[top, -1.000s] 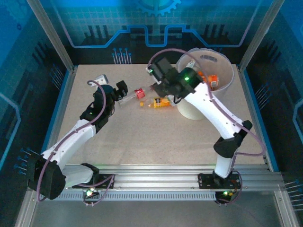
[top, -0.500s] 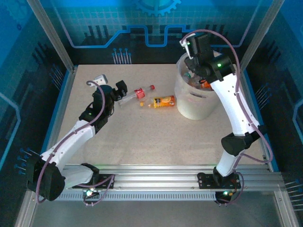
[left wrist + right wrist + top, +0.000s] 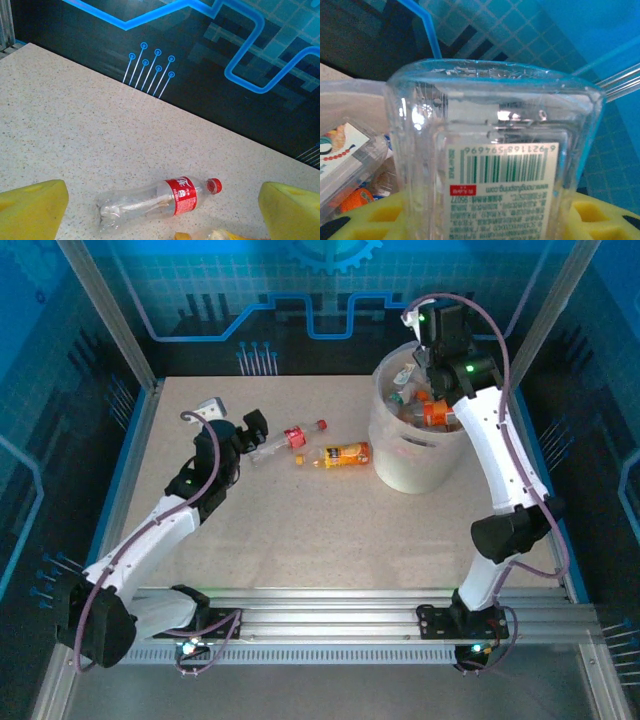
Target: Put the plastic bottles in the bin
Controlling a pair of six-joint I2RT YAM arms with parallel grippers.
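A clear square-sided plastic bottle (image 3: 495, 165) with a barcode label sits between the yellow fingers (image 3: 382, 215) of my right gripper (image 3: 487, 220), which is shut on it. In the top view that gripper (image 3: 426, 375) hangs over the far side of the translucent whitish bin (image 3: 385, 455), which holds several bottles (image 3: 437, 415). On the table lie a crushed red-label, red-cap bottle (image 3: 165, 197) (image 3: 290, 437) and an orange-label bottle (image 3: 343, 455). My left gripper (image 3: 250, 432) (image 3: 162, 215) stands open just left of the red-label bottle, one yellow fingertip (image 3: 30, 210) on each side.
Inside the bin I see a labelled bottle (image 3: 342, 145) and an orange cap (image 3: 355, 197) below the held one. Blue panelled walls and aluminium posts (image 3: 110, 310) ring the speckled table (image 3: 300, 530). A small white camera mount sits on my left gripper.
My right arm has swung from the middle of the table up and to the right, carrying the clear bottle over the bin. The left arm has stayed still.
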